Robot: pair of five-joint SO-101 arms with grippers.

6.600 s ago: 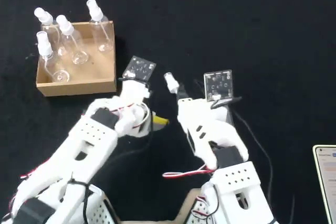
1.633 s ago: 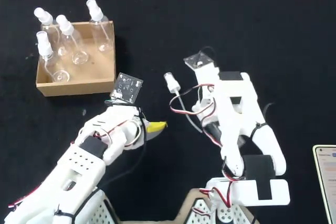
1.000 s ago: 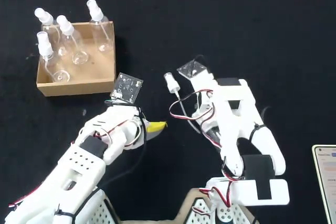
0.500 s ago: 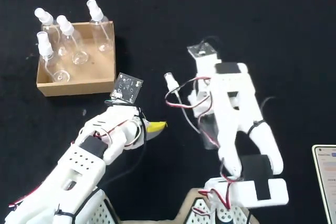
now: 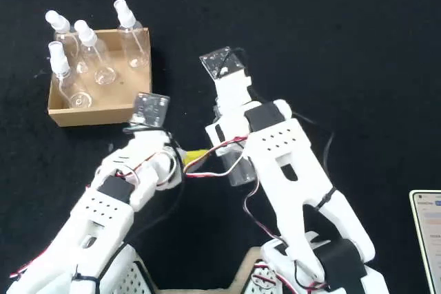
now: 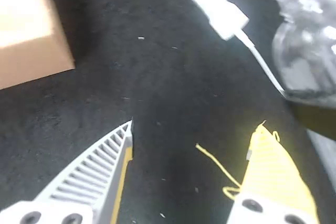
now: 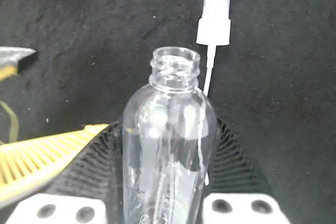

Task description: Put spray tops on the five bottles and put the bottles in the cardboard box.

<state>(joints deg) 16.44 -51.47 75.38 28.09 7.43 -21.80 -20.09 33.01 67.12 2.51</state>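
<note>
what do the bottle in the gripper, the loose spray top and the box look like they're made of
Bottle: clear and glossy, probably plastic; the dark table shows through it and it carries bright highlights.
Spray top: opaque white, smooth, likely plastic, with a thin tube hanging from it.
Box: plain brown cardboard, matte, open at the top.

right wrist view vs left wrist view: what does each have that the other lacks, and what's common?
Right wrist view alone: the open threaded neck of the clear plastic bottle, uncapped, with the right gripper shut on its body. Left wrist view alone: a corner of the brown cardboard box. Shared: the left gripper with its jaws open over the black table, the white spray top lying on the table beside the bottle, and the bottle itself.
</note>
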